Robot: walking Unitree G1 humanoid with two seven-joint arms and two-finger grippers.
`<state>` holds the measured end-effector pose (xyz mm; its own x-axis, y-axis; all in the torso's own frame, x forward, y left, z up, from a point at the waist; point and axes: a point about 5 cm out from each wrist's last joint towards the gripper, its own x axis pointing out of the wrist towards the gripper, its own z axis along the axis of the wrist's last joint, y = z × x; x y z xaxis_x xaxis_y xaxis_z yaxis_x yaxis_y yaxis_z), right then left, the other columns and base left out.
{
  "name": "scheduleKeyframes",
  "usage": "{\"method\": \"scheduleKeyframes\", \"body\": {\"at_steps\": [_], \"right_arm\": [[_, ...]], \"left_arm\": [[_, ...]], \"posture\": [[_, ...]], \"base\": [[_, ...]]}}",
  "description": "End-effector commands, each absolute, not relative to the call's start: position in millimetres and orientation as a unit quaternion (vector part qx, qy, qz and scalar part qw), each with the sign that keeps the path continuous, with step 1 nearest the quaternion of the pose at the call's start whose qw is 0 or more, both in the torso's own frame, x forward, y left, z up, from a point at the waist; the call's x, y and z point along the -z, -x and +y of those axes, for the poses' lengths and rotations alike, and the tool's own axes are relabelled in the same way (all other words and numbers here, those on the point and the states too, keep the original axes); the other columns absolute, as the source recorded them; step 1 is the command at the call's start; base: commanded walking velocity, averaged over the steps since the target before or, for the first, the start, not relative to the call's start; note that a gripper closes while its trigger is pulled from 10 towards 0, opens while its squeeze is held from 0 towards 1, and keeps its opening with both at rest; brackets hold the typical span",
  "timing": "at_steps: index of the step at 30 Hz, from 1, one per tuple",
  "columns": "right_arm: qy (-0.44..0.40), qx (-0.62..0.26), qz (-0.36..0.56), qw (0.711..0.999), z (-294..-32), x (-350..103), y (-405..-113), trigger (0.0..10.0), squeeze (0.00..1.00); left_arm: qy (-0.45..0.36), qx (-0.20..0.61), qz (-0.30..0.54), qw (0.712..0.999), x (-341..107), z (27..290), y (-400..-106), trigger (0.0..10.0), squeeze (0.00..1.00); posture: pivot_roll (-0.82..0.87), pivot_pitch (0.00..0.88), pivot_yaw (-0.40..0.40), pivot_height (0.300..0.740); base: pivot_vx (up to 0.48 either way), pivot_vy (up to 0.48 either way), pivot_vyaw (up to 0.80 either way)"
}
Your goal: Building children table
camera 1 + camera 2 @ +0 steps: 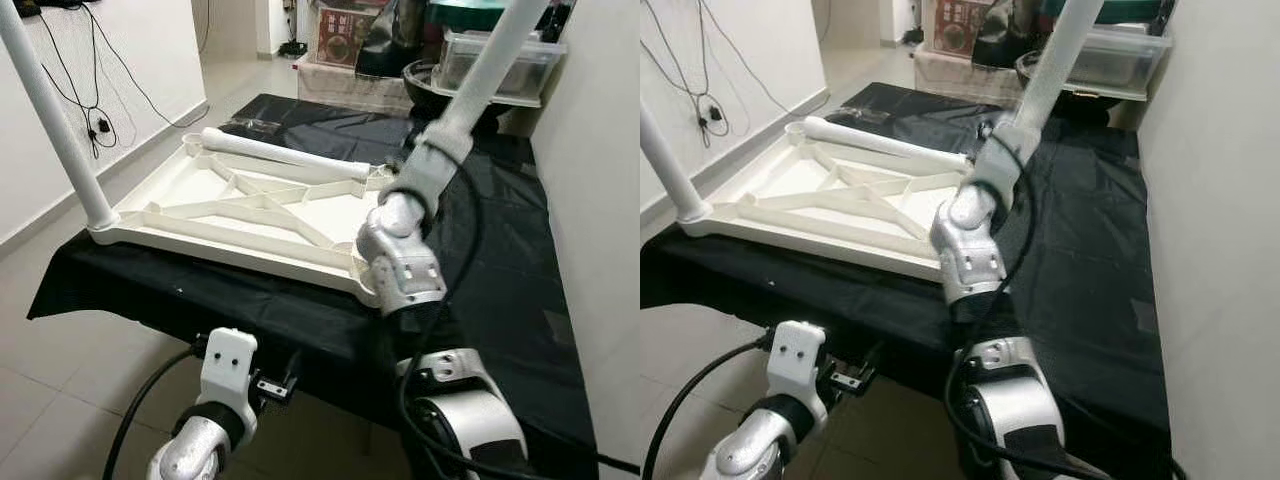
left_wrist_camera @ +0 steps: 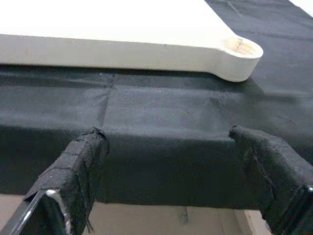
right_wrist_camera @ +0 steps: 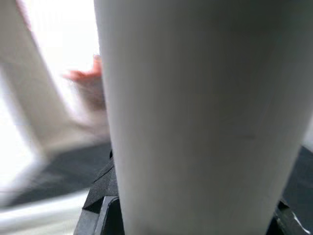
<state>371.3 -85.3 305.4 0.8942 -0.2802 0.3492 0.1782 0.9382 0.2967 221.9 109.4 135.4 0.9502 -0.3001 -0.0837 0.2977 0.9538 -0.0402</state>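
One table leg is standing in the upside-down white tabletop (image 1: 240, 215) lying on the black cloth (image 1: 500, 250), and a second leg (image 1: 290, 155) is lying across its far edge. Your right gripper (image 1: 432, 150) is wrapping a third, loose leg (image 1: 490, 70), whose top is running out of frame; its fingers are hiding behind the wrist, though the wrist view suggests they are clamping it. Your left gripper (image 2: 166, 161) is hovering low before the cloth's front edge, fingers (image 2: 73, 166) spread apart, holding nothing.
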Motion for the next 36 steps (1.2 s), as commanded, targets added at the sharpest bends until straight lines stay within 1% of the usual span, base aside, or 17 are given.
{"method": "scheduleKeyframes", "body": {"at_steps": [1, 3, 5, 8, 9, 10, 11, 14, 15, 18, 22, 28, 36], "right_arm": [[-0.126, 0.044, -0.209, 0.969, -72.6, -303.9, -366.5, 10.0, 0.00], [-0.120, 0.011, -0.206, 0.971, -74.1, -294.0, -360.8, 10.0, 0.00], [-0.117, 0.007, -0.202, 0.972, -77.0, -288.2, -357.9, 10.0, 0.00], [-0.112, 0.019, -0.168, 0.979, -91.1, -260.7, -347.4, 10.0, 0.00], [-0.109, 0.018, -0.164, 0.980, -92.2, -257.1, -345.4, 10.0, 0.00], [-0.109, 0.018, -0.164, 0.980, -92.2, -257.1, -345.4, 10.0, 0.00], [-0.112, 0.015, -0.150, 0.982, -91.5, -251.2, -342.6, 10.0, 0.00], [-0.131, -0.016, -0.123, 0.984, -85.1, -242.3, -336.0, 10.0, 0.00], [-0.131, -0.016, -0.123, 0.984, -85.1, -242.3, -336.0, 10.0, 0.00], [-0.133, -0.060, -0.112, 0.983, -76.4, -239.4, -331.8, 10.0, 0.00], [-0.138, -0.094, -0.106, 0.980, -72.4, -239.8, -325.0, 10.0, 0.00], [-0.152, -0.116, -0.101, 0.976, -70.7, -240.5, -321.4, 10.0, 0.00], [-0.171, -0.168, -0.078, 0.968, -65.1, -235.9, -311.7, 10.0, 0.00]], "left_arm": [[0.010, 0.155, 0.043, 0.987, -133.6, 108.8, -223.2, 10.0, 1.00], [-0.001, 0.159, 0.034, 0.987, -136.5, 107.6, -226.7, 10.0, 1.00], [-0.010, 0.160, 0.030, 0.987, -137.8, 107.0, -228.4, 10.0, 1.00], [-0.102, 0.149, 0.021, 0.983, -141.6, 105.7, -239.8, 10.0, 1.00], [-0.120, 0.148, 0.020, 0.981, -142.0, 104.6, -241.9, 10.0, 1.00], [-0.120, 0.148, 0.020, 0.981, -142.0, 104.6, -241.9, 10.0, 1.00], [-0.140, 0.153, 0.013, 0.978, -144.0, 101.7, -244.0, 10.0, 0.00], [-0.160, 0.172, 0.002, 0.972, -146.7, 93.3, -249.0, 10.0, 0.00], [-0.160, 0.172, 0.002, 0.972, -146.7, 93.3, -249.0, 10.0, 0.00], [-0.168, 0.177, -0.001, 0.970, -146.4, 89.5, -257.4, 10.0, 0.00], [-0.186, 0.183, -0.009, 0.965, -146.8, 86.5, -265.3, 10.0, 0.00], [-0.191, 0.193, -0.011, 0.962, -146.8, 82.6, -271.4, 10.0, 0.00], [-0.202, 0.199, -0.020, 0.959, -143.9, 82.4, -279.8, 10.0, 0.00]], "posture": [[0.06, 0.025, -0.050, 0.740], [0.06, 0.008, -0.046, 0.740], [0.06, 0.008, -0.046, 0.740], [0.05, 0.000, -0.037, 0.740], [0.05, 0.000, -0.037, 0.740], [0.05, 0.000, -0.037, 0.740], [0.05, 0.000, -0.034, 0.740], [0.05, 0.000, -0.027, 0.740], [0.05, 0.000, -0.027, 0.740], [0.04, 0.000, -0.021, 0.740], [0.03, 0.000, -0.021, 0.740], [0.03, 0.000, -0.019, 0.740], [0.02, 0.000, -0.017, 0.740]], "base": [[0.000, 0.000, 0.00], [0.000, 0.000, 0.00], [0.000, 0.000, 0.00], [0.000, 0.000, 0.00], [0.000, 0.000, 0.00], [0.000, 0.000, 0.00], [0.000, 0.000, 0.00], [0.000, 0.000, 0.00], [0.000, 0.000, 0.00], [0.000, 0.000, 0.00], [0.000, 0.000, 0.00], [0.000, 0.000, 0.00], [0.000, 0.000, 0.00]]}}
